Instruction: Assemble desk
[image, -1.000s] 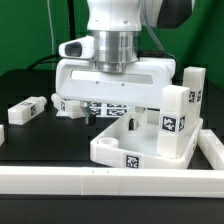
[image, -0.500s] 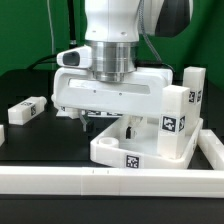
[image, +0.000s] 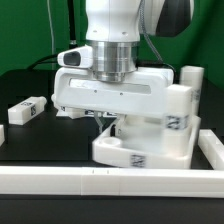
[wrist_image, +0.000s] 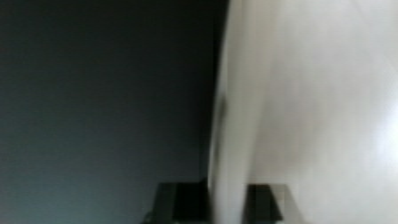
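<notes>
The desk slab lies low on the black table, towards the exterior view's right and just behind the long low white rail that runs across the front. It looks smeared in that view, so I cannot tell whether it lies flat or is tipped. My pincer is pressed together on it. In the wrist view my two dark fingertips sit on either side of a thin white edge, which I take for the slab's rim. The broad white face of the slab fills one side of that picture and the dark table fills the other. From outside, my white hand hangs right over the slab's rear part and my fingers show below it, astride the slab's left rim. An upright leg with a blurred tag stands at the slab's corner on the exterior view's right. I cannot tell whether it is seated in a socket. A second leg stands upright just behind it. A loose leg lies on its side on the table at the exterior view's left, well apart from the slab and my hand.
</notes>
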